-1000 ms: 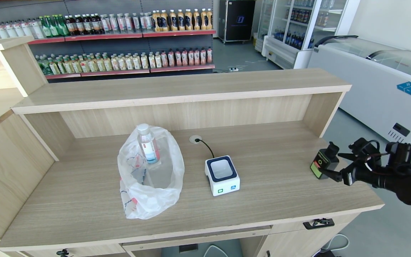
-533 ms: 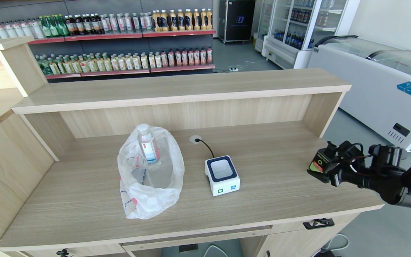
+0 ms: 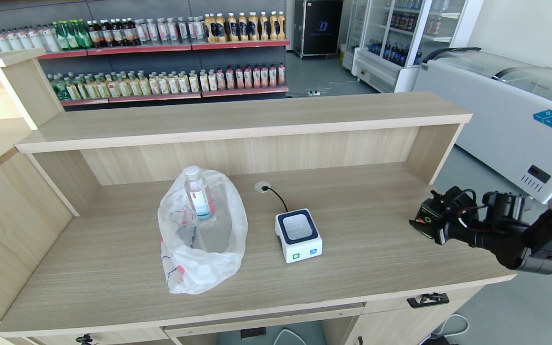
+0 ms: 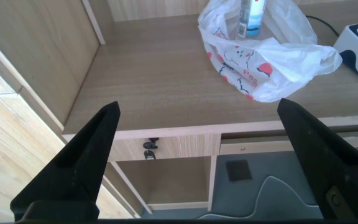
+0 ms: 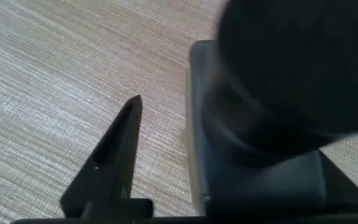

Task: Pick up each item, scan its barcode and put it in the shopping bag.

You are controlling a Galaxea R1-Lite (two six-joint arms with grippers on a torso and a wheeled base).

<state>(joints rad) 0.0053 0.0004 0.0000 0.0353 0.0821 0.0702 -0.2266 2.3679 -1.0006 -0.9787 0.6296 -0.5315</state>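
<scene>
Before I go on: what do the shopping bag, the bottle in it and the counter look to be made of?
Shopping bag: thin plastic film, translucent white and crinkled, with red and blue print.
Bottle: clear, glossy plastic by the look, with a white cap and a wrapped label.
Counter: matte light wood grain, either laminate or veneer; the pictures do not settle which.

Wooden counter [image 3: 376, 215], shelves of bottled drinks [image 3: 161, 48], chest freezer [image 3: 496, 110], glass-door fridges [image 3: 400, 28]

Bright even daylight, soft faint shadows, sheen on freezer lid [image 3: 534, 76] (far right), edges bowed
</scene>
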